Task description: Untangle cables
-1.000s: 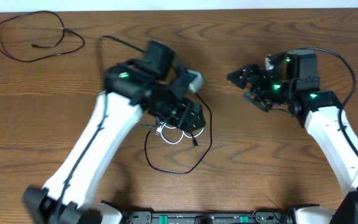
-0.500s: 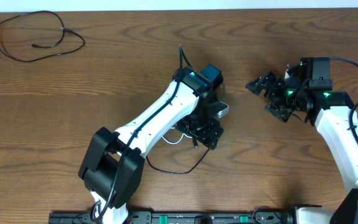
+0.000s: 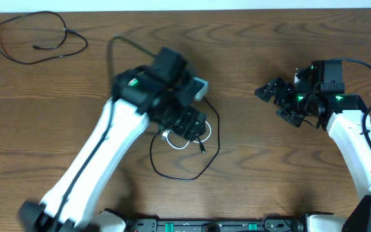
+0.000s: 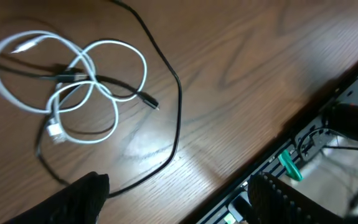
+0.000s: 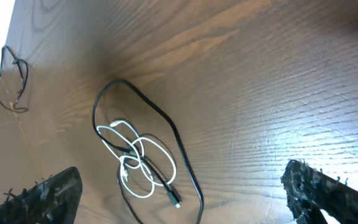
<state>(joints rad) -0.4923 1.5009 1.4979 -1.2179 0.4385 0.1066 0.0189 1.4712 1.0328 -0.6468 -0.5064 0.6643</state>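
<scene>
A short white cable (image 3: pixel 176 142) lies in small loops, crossed with a thin black cable (image 3: pixel 191 173) that makes a large loop on the table. They also show in the left wrist view as the white cable (image 4: pixel 107 48) and the black cable (image 4: pixel 177 106), and in the right wrist view as the white cable (image 5: pixel 138 158) and the black cable (image 5: pixel 166 127). A second black cable (image 3: pixel 37 35) lies apart at the far left. My left gripper (image 3: pixel 190 122) hovers over the tangle, open and empty (image 4: pixel 179 199). My right gripper (image 3: pixel 277 100) is open and empty, to the right of the tangle (image 5: pixel 185 199).
The wooden table (image 3: pixel 269 167) ends at a white wall along the back. A black rail with electronics (image 4: pixel 303 155) runs along the front edge. The separate black cable also shows far off in the right wrist view (image 5: pixel 10 81).
My left arm swung right over the tangle and is now back to the left above it. My right gripper has shifted a little to the right. The cables lie as before.
</scene>
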